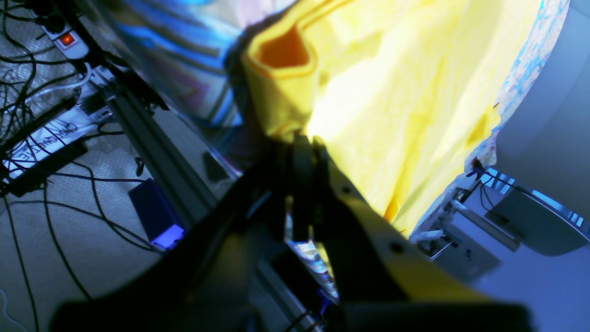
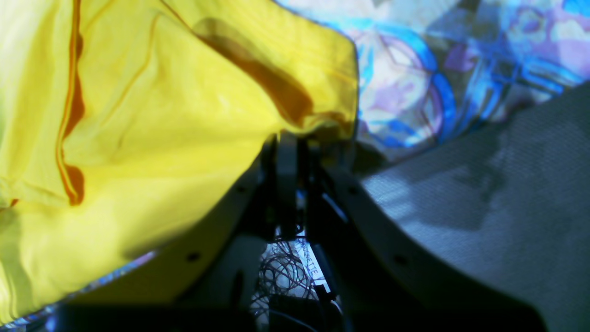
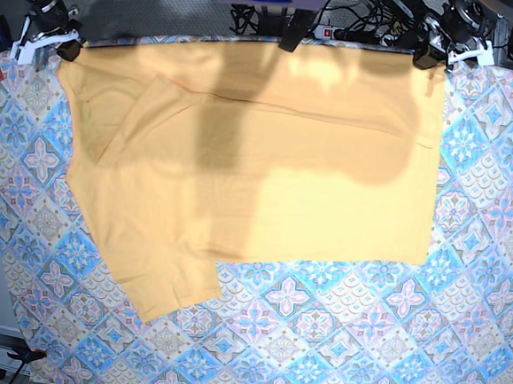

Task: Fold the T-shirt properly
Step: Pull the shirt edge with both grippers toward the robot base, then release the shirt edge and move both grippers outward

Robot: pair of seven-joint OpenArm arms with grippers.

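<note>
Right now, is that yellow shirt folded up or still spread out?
Partly folded: the shirt lies flat on the tablecloth with a fold line across its top and one sleeve sticking out at the lower left.

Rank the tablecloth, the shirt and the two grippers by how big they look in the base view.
1. tablecloth, spreading past the shirt on the left, right and near sides.
2. T-shirt, covering most of the far half.
3. left gripper and right gripper: both small at the far corners, too alike to rank.
</note>
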